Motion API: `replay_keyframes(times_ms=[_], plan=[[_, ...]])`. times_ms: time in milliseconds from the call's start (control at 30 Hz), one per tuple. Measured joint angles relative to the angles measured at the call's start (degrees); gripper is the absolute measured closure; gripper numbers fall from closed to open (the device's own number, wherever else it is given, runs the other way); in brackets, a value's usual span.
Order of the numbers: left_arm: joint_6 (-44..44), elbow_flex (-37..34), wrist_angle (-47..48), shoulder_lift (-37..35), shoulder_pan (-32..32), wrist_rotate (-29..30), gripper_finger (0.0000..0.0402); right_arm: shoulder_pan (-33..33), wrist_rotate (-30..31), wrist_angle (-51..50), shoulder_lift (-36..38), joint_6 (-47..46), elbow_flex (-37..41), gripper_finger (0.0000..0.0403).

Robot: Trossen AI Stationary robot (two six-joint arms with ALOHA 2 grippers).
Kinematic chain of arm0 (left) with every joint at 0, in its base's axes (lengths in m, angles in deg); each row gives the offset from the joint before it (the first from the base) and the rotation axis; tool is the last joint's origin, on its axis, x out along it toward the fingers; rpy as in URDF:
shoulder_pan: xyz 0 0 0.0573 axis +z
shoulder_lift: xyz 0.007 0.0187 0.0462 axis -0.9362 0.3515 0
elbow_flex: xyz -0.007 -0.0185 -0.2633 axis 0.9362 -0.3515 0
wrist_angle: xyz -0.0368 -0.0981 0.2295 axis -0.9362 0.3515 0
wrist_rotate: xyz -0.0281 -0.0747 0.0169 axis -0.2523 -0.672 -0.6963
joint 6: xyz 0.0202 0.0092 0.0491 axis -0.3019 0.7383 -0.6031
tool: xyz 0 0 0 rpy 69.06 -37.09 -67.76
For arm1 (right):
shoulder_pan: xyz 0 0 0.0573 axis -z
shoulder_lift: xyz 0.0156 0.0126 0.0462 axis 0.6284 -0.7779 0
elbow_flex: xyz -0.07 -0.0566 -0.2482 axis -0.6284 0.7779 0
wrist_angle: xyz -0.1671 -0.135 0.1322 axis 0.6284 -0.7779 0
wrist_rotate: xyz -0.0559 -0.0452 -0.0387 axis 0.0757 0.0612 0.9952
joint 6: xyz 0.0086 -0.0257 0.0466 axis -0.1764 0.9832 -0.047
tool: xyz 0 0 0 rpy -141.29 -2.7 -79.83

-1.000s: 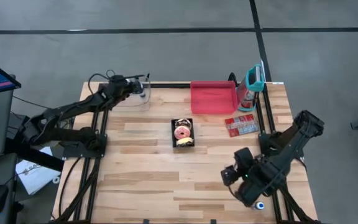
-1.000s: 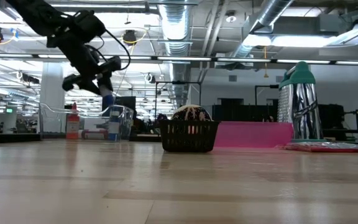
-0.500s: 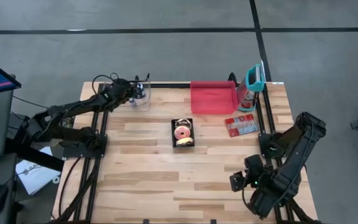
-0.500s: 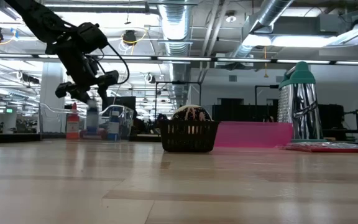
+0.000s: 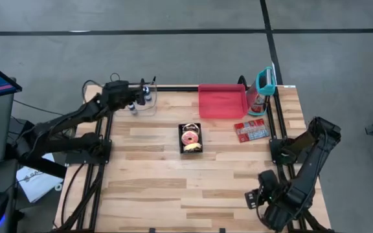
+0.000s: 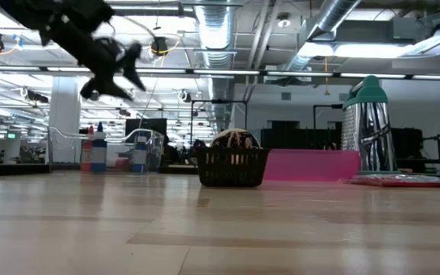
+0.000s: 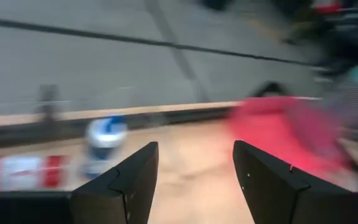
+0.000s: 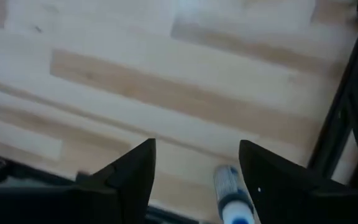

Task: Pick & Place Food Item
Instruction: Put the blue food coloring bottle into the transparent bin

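Observation:
A black basket (image 5: 191, 138) stands mid-table on its base. It holds a pink-iced donut (image 5: 189, 136) and a yellow item; in the low view the basket (image 6: 232, 167) shows with food heaped above its rim. My left gripper (image 5: 134, 102) hangs open at the far left corner, raised above the table (image 6: 118, 70). It is beside a clear bin (image 5: 149, 107) that holds small bottles (image 7: 104, 134). My right gripper (image 5: 253, 198) hovers open over the near right part of the table, pointing down (image 8: 197, 146). Nothing is between either pair of fingers.
A red tray (image 5: 222, 101) lies at the far edge. To its right stand a teal-topped grater (image 5: 263, 85) and a red snack packet (image 5: 250, 131). A small blue-and-white bottle (image 8: 230, 198) stands on the wood below my right gripper. Bare wood spans the near and left parts.
My left gripper has lowered a small bottle into the clear bin and let go of it. It has then risen and drawn back toward the table's left edge. My right gripper has moved toward the near right corner and sunk a little.

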Motion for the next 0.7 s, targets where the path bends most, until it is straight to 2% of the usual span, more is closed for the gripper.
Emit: replay_keyframes(times_ms=[167,267,500,700], plan=[[-0.3,0.0,-0.7,-8.4,-5.1,-11.6,0.0198,-2.5,-5.3,2.3,0.0,0.2,0.1,0.0202],[-1.4,0.0,-2.5,-11.6,-9.7,-15.6,0.0197,-4.2,-9.3,3.6,0.0,1.1,0.1,0.0205],[-1.3,0.0,-7.0,-11.8,-19.0,-14.0,0.019,-5.6,-13.9,6.7,0.1,1.8,0.8,0.0198],[-1.1,0.0,-12.0,-8.1,-22.2,-12.7,0.0189,-4.0,-17.0,15.8,0.0,2.8,7.5,0.0198]])
